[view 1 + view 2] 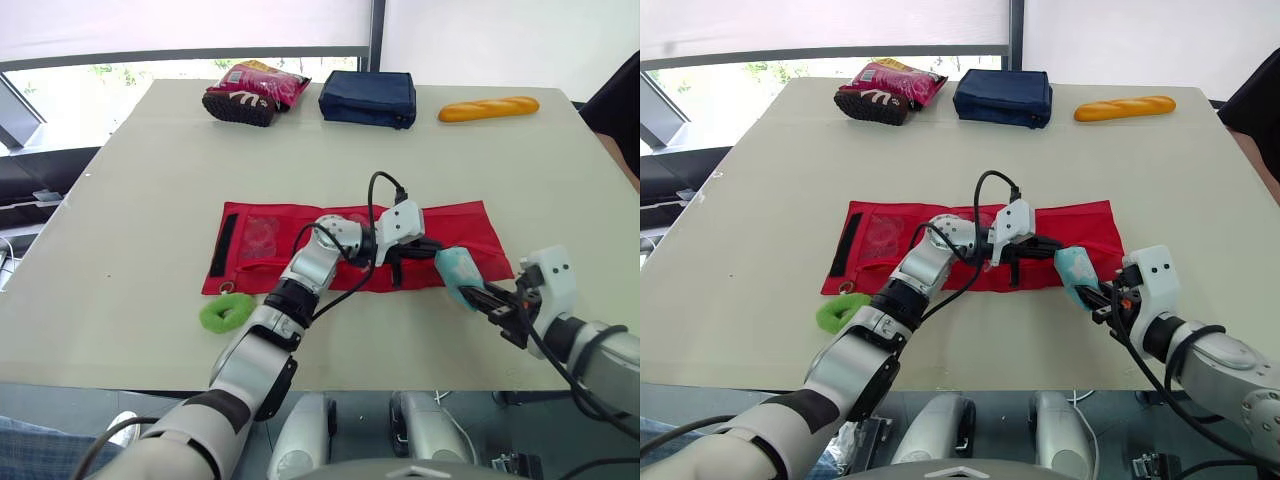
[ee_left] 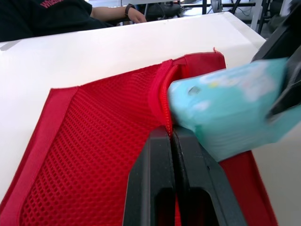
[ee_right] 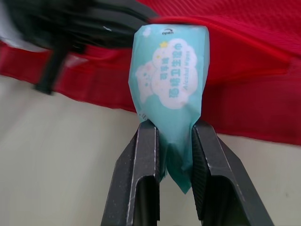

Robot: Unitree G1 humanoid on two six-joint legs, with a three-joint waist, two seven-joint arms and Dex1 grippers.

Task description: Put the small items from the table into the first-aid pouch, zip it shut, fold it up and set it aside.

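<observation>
The red first-aid pouch (image 1: 270, 245) lies unfolded flat mid-table, its mesh pocket (image 2: 94, 141) facing up. My left gripper (image 1: 430, 250) is shut on the pocket's zipper edge near the pouch's right end, seen up close in the left wrist view (image 2: 171, 136). My right gripper (image 1: 482, 298) is shut on a teal wipes packet (image 3: 169, 70), whose top end touches the pouch edge right beside the left fingers. The same wipes packet (image 1: 458, 272) hangs over the pouch's front right corner. A green ring (image 1: 228, 313) lies on the table at the pouch's front left corner.
Along the far edge sit a red snack bag (image 1: 255, 90), a navy pouch (image 1: 368, 97) and a bread roll (image 1: 488, 108). A person in dark clothes (image 2: 47, 14) sits past the table's right side.
</observation>
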